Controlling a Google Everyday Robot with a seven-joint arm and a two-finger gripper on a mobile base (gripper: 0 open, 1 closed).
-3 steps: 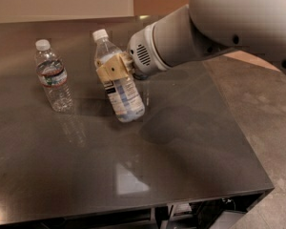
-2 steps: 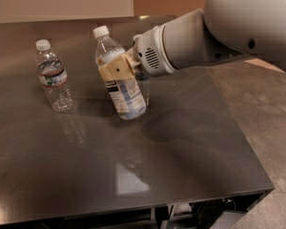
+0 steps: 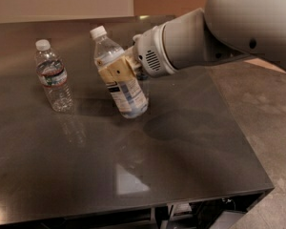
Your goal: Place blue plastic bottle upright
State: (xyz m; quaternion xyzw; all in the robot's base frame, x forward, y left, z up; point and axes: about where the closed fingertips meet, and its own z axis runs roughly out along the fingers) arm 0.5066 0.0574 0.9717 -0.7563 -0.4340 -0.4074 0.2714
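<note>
The blue plastic bottle (image 3: 129,97) sits in the middle of the dark counter (image 3: 190,171), toward the far side. It is clear plastic with a white cap. A white-and-pale-blue printed label wraps its lower body. It leans, with the cap tipped to the far left and the base lower right. Whether the base touches the counter cannot be told. The pincer (image 3: 116,73) is clamped around the bottle just above the label, its tan fingers (image 3: 109,74) pressed against the plastic. The white arm (image 3: 195,39) reaches in from the right. A ribbed clear bottle (image 3: 53,78) stands upright well to the left.
</note>
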